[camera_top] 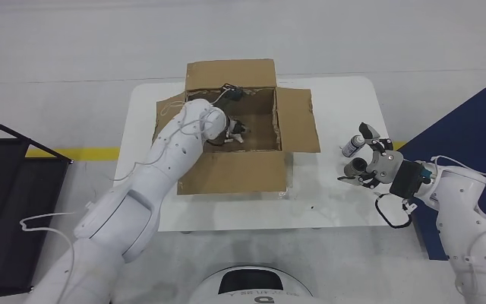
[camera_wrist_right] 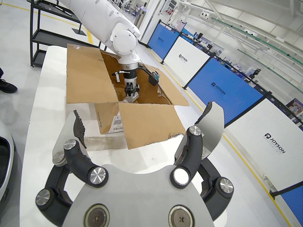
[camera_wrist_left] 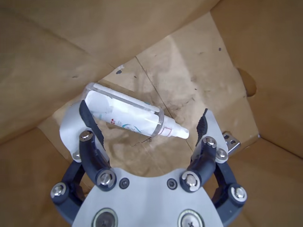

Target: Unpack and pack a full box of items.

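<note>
The bottle (camera_wrist_left: 132,116), white under a clear cap, was seen lying on its side on the floor of the box (camera_wrist_left: 71,24), close to one corner, with bare cardboard around it. It was judged to be among the last things to be taken out, so the unpacking half of the task was taken to be near its end.

The left end effector (camera_wrist_left: 143,111) was positioned deep inside the box, directly above the bottle, with its fingers spread wide and nothing gripped. One pad (camera_wrist_left: 90,119) was seen at the bottle's base end, though contact could not be confirmed. The bottle's length was laid almost along the line between the two pads. A closing was therefore judged likely to catch it end to end, where the tapered nozzle might slip, and a turn of the wrist was thought advisable first. The box flaps were folded outward, presumably so that the arm could be admitted.

Outside the box, beyond its right flap, a container (camera_top: 351,145) was stood upright on the worktop (camera_top: 334,205), probably an item already unpacked. The right end effector (camera_wrist_right: 145,111) was held just beside that container, released and empty, apparently clear of the box so that the left arm was given room.
</note>
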Motion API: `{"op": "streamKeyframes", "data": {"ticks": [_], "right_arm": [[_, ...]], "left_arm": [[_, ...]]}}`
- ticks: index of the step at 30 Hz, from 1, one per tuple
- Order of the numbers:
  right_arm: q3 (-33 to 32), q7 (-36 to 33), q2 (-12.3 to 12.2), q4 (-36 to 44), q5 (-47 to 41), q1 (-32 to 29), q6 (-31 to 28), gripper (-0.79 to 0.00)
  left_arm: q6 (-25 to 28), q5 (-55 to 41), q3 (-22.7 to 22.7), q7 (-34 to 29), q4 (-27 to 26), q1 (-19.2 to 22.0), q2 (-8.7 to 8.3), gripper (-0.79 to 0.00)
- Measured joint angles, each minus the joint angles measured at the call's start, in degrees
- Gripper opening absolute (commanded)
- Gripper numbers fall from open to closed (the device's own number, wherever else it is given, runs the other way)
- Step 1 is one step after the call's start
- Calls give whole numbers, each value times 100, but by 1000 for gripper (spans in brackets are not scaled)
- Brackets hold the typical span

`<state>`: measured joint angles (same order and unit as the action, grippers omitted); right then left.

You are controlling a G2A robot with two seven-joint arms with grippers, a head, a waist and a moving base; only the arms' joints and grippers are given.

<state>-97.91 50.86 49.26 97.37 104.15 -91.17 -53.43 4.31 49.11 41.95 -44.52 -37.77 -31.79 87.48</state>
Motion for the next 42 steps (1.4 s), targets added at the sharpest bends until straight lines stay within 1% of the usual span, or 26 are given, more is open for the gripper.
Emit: {"op": "streamKeyframes", "data": {"ticks": [3, 7, 8, 9, 11, 12, 13, 14, 15, 16, 17, 19, 20, 29, 34, 37, 39, 42], "right_arm": [[0, 0, 0, 0, 0, 0, 0, 0], [0, 0, 0, 0, 0, 0, 0, 0], [0, 0, 0, 0, 0, 0, 0, 0], [0, 0, 0, 0, 0, 0, 0, 0], [0, 0, 0, 0, 0, 0, 0, 0], [0, 0, 0, 0, 0, 0, 0, 0], [0, 0, 0, 0, 0, 0, 0, 0], [0, 0, 0, 0, 0, 0, 0, 0], [0, 0, 0, 0, 0, 0, 0, 0], [0, 0, 0, 0, 0, 0, 0, 0], [0, 0, 0, 0, 0, 0, 0, 0], [0, 0, 0, 0, 0, 0, 0, 0], [0, 0, 0, 0, 0, 0, 0, 0], [0, 0, 0, 0, 0, 0, 0, 0], [0, 0, 0, 0, 0, 0, 0, 0], [0, 0, 0, 0, 0, 0, 0, 0], [0, 0, 0, 0, 0, 0, 0, 0], [0, 0, 0, 0, 0, 0, 0, 0]], "left_arm": [[-172, -3, -7, 40, 89, -1, 41, 0], [-186, -48, -6, 8, 243, 36, 88, 0], [-151, -46, -15, -13, 286, 51, 100, -9], [-124, -38, -23, -25, 315, 62, 110, -40], [-48, -16, -42, -33, 370, 81, 130, -148], [-24, -7, -47, -26, 391, 86, 137, -280], [-9, 0, -50, -13, 410, 91, 145, -394], [7, 8, -53, 0, 432, 97, 154, -428], [20, 14, -55, 5, 447, 102, 161, -505], [33, 22, -57, 9, 462, 108, 167, -554], [56, 33, -62, 10, 482, 113, 175, -637], [98, 67, -76, 10, 513, 119, 186, -760], [133, 101, -89, 10, 534, 122, 193, -785], [480, 386, -192, 26, 639, 111, 221, -785], [607, 513, -184, 135, 562, 71, 200, -785], [648, 558, -93, 309, 374, 18, 144, -785], [693, 541, 40, 444, 158, -45, 71, -785], [865, 411, 374, 608, -292, -211, -100, -785]]}}
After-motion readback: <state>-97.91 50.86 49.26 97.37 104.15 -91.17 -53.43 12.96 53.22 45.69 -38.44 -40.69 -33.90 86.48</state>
